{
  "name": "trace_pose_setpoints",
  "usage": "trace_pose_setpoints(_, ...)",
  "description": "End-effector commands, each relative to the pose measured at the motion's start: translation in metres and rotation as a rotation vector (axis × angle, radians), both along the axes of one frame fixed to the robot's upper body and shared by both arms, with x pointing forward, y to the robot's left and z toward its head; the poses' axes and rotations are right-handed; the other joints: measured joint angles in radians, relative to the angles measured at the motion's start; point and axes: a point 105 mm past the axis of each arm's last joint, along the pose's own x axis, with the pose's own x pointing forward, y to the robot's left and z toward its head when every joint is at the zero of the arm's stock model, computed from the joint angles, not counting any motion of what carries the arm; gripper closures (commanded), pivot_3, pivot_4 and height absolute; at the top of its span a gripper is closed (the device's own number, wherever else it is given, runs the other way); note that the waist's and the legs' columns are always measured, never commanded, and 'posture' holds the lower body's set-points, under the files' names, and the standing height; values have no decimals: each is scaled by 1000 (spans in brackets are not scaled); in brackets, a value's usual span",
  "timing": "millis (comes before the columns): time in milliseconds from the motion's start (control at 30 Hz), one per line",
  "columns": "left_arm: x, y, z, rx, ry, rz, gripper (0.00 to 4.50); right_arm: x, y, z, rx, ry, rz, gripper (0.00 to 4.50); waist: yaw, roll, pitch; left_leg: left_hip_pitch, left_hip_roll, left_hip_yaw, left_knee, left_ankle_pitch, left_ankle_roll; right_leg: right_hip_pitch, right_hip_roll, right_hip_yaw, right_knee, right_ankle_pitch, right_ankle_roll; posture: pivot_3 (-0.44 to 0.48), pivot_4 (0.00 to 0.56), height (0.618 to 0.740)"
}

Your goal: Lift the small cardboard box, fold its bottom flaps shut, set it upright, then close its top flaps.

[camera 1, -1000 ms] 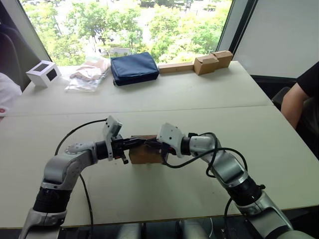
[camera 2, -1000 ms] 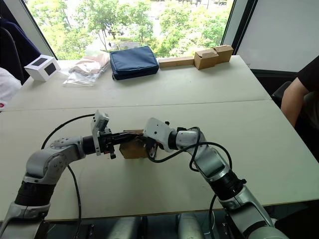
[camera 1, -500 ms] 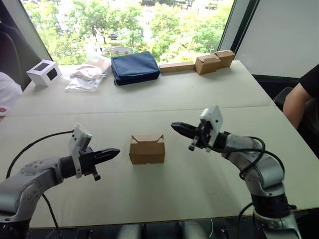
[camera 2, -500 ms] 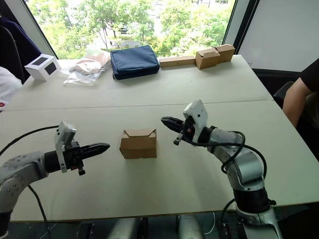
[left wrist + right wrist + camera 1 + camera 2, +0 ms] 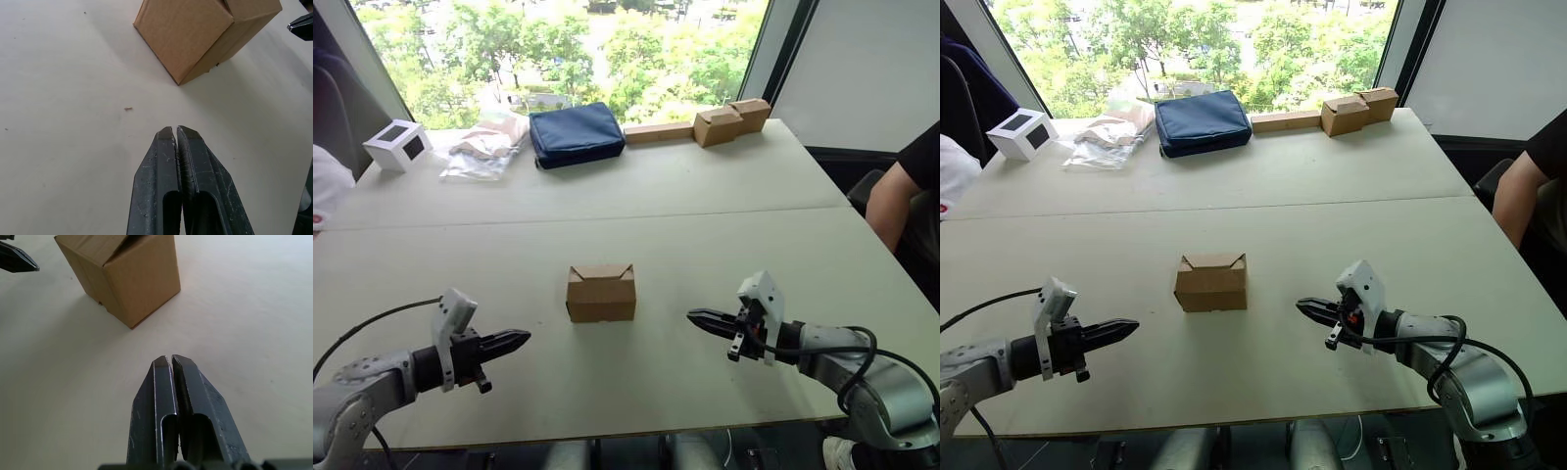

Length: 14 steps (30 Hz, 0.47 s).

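Both arms were held low and extended forward, forearms roughly level. The left gripper [image 5: 514, 340] was pointed inward toward the right one, its two black fingers [image 5: 168, 161] pressed together, nothing held between them. The right gripper [image 5: 697, 317] was pointed inward toward the left, fingers [image 5: 166, 387] likewise closed flat against each other and empty. The two fingertips were kept well apart, facing one another.

Navy pouch [image 5: 576, 134], white box [image 5: 399, 144]
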Motion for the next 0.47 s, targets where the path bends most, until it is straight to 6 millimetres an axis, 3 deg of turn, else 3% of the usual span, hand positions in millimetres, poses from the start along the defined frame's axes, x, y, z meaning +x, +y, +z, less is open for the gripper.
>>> trace_pose_setpoints(33,0,6,3,-11,-19,28,4405,3,2,7,-6,-45,16,4433,0,0,0,0,0,0,0,0,0,0,0,0,0,0,0,0,150,737)
trace_pose_setpoints(467,-1,11,2,-23,-31,85,4405,9,4,3,-5,-28,45,4433,2,0,0,0,0,0,0,0,0,0,0,0,0,0,0,0,150,737)
